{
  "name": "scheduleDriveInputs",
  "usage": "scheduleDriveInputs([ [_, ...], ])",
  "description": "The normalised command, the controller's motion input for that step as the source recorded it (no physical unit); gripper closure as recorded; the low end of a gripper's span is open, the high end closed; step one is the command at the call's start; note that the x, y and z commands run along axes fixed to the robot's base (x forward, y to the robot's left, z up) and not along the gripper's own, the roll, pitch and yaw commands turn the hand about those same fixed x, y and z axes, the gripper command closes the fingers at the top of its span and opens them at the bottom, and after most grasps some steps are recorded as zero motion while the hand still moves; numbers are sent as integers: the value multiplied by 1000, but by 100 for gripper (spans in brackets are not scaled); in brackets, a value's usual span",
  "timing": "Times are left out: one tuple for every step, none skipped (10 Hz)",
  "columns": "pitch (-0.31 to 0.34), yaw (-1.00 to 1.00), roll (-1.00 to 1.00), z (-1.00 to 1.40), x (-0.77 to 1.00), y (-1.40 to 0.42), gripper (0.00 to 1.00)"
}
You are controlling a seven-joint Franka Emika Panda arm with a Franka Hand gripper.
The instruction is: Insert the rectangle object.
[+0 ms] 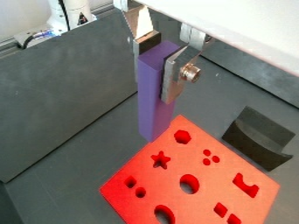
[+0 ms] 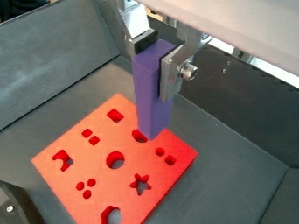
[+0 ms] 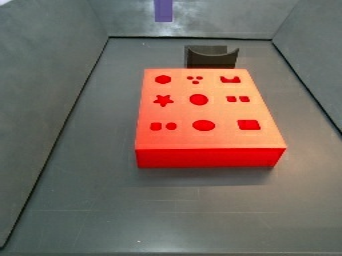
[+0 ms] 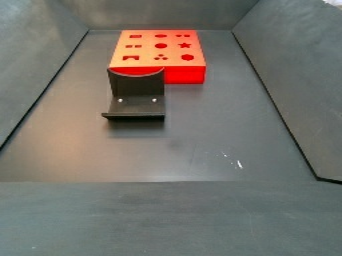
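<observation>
My gripper [image 1: 152, 54] is shut on the purple rectangle object [image 1: 156, 96], a long bar that hangs upright from between the silver fingers in both wrist views [image 2: 153, 87]. The bar is held high above the red board with shaped holes [image 1: 193, 182], [image 2: 111, 166]. In a side view only the bar's lower end [image 3: 164, 11] shows at the upper edge, far above the red board [image 3: 203, 115]. In the other side view the red board [image 4: 160, 52] lies at the far end and the gripper and bar are out of view.
A dark grey curved holder [image 4: 135, 95] stands on the floor beside the red board, also seen in a side view [image 3: 210, 53] and a wrist view [image 1: 258, 136]. Grey walls enclose the dark floor on all sides.
</observation>
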Motion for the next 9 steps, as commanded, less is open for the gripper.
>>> scheduleDriveInputs([
  [-61,-6,-4,-243,26,-14,100],
  [-96,-434,0,-429,29,-94,100],
  [0,-866,17,-317,177,-66,100],
  [0,-1000,0,-129,0,0,100],
  [0,-1000,0,0,0,0,100],
  [0,-1000,0,0,0,0,100],
  [0,-1000,0,0,0,0,100],
  [0,-1000,0,0,0,0,100],
  [0,-931,11,-114,154,0,100],
])
